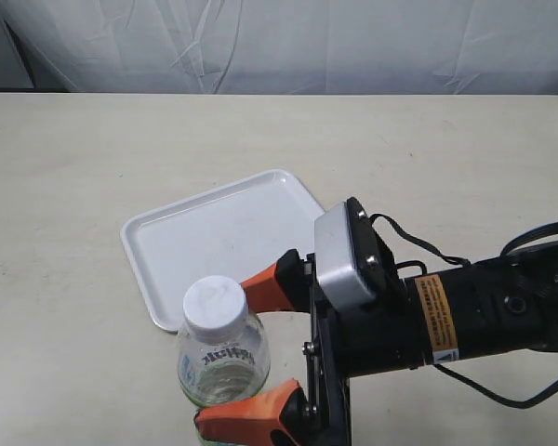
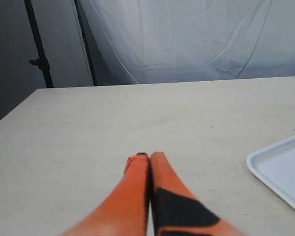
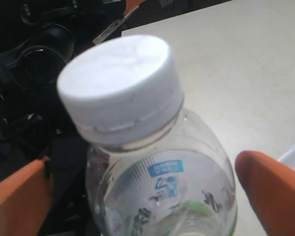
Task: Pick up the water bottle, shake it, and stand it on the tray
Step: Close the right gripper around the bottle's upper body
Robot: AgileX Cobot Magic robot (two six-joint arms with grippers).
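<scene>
The water bottle [image 1: 221, 351], clear with a white screw cap and a white-and-green label, stands upright between the orange fingers of my right gripper [image 1: 225, 351]. The gripper is open around the bottle's body, one finger on the far side and one on the near side. The bottle is just in front of the near edge of the white tray [image 1: 214, 237], and its base is hidden by the near finger. The right wrist view shows the bottle's cap and shoulder [image 3: 137, 123] filling the space within the right gripper [image 3: 143, 161]. My left gripper [image 2: 146, 155] is shut on nothing over bare table.
The beige table runs back to a white cloth backdrop [image 1: 279, 42]. A corner of the tray [image 2: 280, 172] shows in the left wrist view. A dark stand pole [image 2: 39, 59] rises behind the table's far corner. Dark equipment and cables [image 3: 34, 73] lie beyond the table edge.
</scene>
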